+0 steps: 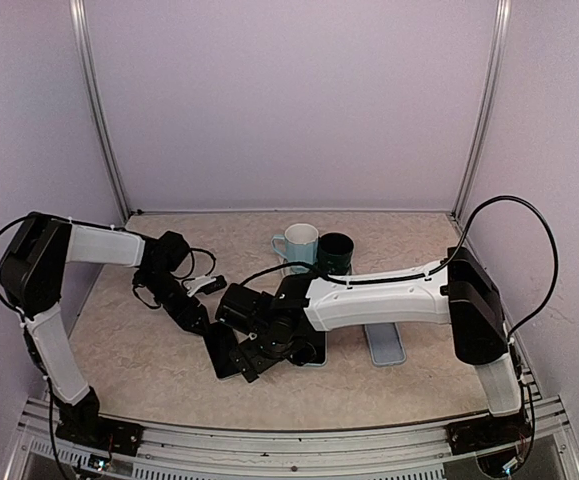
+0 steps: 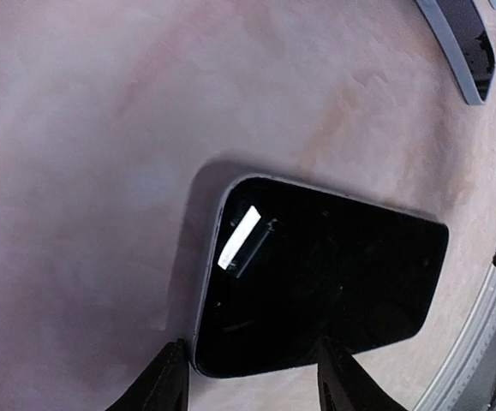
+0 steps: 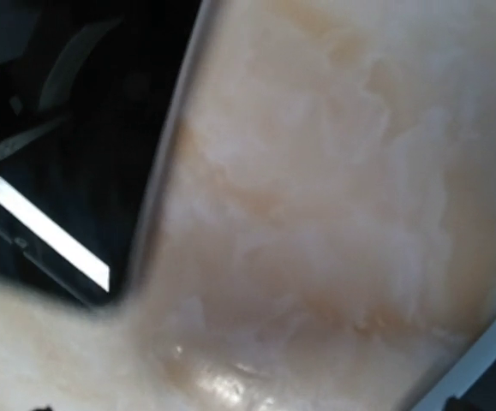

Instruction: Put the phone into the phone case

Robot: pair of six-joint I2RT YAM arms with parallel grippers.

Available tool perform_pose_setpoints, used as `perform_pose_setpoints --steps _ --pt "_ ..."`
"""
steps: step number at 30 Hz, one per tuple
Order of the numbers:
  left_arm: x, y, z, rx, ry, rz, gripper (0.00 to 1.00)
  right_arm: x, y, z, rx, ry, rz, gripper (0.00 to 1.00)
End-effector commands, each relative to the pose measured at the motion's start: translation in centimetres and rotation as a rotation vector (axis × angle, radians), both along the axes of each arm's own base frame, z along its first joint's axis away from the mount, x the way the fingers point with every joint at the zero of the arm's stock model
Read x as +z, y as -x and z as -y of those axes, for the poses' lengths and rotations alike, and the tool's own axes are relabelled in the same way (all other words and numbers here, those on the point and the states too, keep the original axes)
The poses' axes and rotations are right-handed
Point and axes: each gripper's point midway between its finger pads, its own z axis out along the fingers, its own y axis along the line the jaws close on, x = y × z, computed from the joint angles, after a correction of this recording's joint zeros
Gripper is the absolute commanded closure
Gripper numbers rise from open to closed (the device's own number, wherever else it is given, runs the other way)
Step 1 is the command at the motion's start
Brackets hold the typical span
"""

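The phone (image 1: 227,352) is a black slab with a grey edge, lying flat on the table left of centre. In the left wrist view it (image 2: 316,282) fills the middle. My left gripper (image 2: 256,381) is half shut, with one fingertip (image 2: 166,377) on either side of the phone's near short end, low over the table. The phone case (image 1: 384,343) is a pale blue-grey tray lying flat, to the right. My right gripper (image 1: 259,340) reaches across and hovers just right of the phone; its fingers are hidden. The blurred right wrist view shows the phone's corner (image 3: 59,154).
A light blue mug (image 1: 296,245) and a dark mug (image 1: 336,252) stand at the back centre. A dark, flat, teal-edged thing (image 1: 309,355) lies under the right wrist. A grey-rimmed flat thing (image 2: 457,43) lies beyond the phone. The front rail (image 2: 487,300) runs close by.
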Motion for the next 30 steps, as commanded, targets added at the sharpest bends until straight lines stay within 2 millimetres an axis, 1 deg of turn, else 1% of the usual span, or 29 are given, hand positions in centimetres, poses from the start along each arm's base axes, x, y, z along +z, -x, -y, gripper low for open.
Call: perform_pose_setpoints --steps 1,5,8,9,10,11,13,14,15,16,18,19,21,22,23,24,25,26,27,29,30 --pt "0.3 5.5 0.3 -0.076 0.037 -0.178 0.48 2.9 -0.3 -0.7 -0.028 -0.050 0.068 0.01" --pt "1.0 7.2 1.2 -0.147 0.068 -0.203 0.48 3.8 -1.4 -0.1 -0.062 -0.090 0.161 0.01" --pt "1.2 7.9 2.2 -0.187 0.074 -0.199 0.47 4.8 -1.0 -1.6 -0.008 -0.195 0.163 0.01" --pt "1.3 8.1 2.4 -0.197 0.078 -0.197 0.47 4.9 -1.0 -1.8 -0.002 -0.225 0.168 0.01" --pt "1.5 8.1 2.7 -0.201 0.085 -0.194 0.47 5.3 -1.1 -1.9 -0.001 -0.255 0.185 0.01" --pt "1.7 7.8 2.8 -0.192 0.090 -0.186 0.47 5.5 -1.5 -1.4 -0.030 -0.271 0.213 0.01" --pt "2.3 6.1 2.6 -0.134 0.110 -0.136 0.47 7.0 -2.7 0.0 -0.092 -0.292 0.298 0.01" --pt "2.9 4.6 2.3 -0.089 0.125 -0.091 0.46 8.1 -3.0 0.5 -0.107 -0.316 0.335 0.01" --pt "3.7 3.1 2.0 -0.042 0.139 -0.049 0.45 9.6 -3.2 0.5 -0.102 -0.356 0.367 0.01" --pt "4.4 1.9 1.5 -0.005 0.153 -0.020 0.44 12.0 -3.3 -0.1 -0.080 -0.433 0.407 0.01" --pt "6.2 0.3 0.9 0.034 0.187 0.039 0.42 14.1 -2.8 -1.0 0.004 -0.526 0.448 0.01" --pt "7.4 -0.5 0.6 0.045 0.204 0.083 0.39 14.8 -2.3 -1.6 0.058 -0.576 0.461 0.01" --pt "9.2 -1.9 0.2 0.069 0.214 0.164 0.34 15.2 -0.9 -2.8 0.180 -0.646 0.456 0.01" --pt "9.9 -2.7 0.0 0.090 0.211 0.209 0.29 14.9 -0.4 -3.2 0.216 -0.655 0.438 0.01" --pt "10.9 -3.6 -0.4 0.118 0.199 0.267 0.25 14.6 -0.3 -3.4 0.219 -0.637 0.418 0.01" --pt "11.7 -4.4 -0.8 0.145 0.193 0.314 0.19 14.7 -0.6 -3.8 0.196 -0.617 0.404 0.01" --pt "12.2 -4.9 -1.1 0.165 0.189 0.346 0.16 14.0 -1.1 -3.6 0.165 -0.555 0.382 0.01" --pt "12.8 -5.3 -1.4 0.178 0.183 0.380 0.10 13.7 -1.4 -3.8 0.139 -0.508 0.363 0.01" --pt "13.0 -5.6 -1.9 0.190 0.170 0.403 0.05 13.7 -1.5 -4.1 0.126 -0.475 0.347 0.01" --pt "13.3 -6.2 -3.0 0.212 0.134 0.434 0.03 13.4 -1.3 -5.0 0.133 -0.423 0.316 0.01" --pt "13.2 -6.4 -3.5 0.223 0.114 0.433 0.03 13.0 -1.1 -5.4 0.135 -0.389 0.315 0.01"
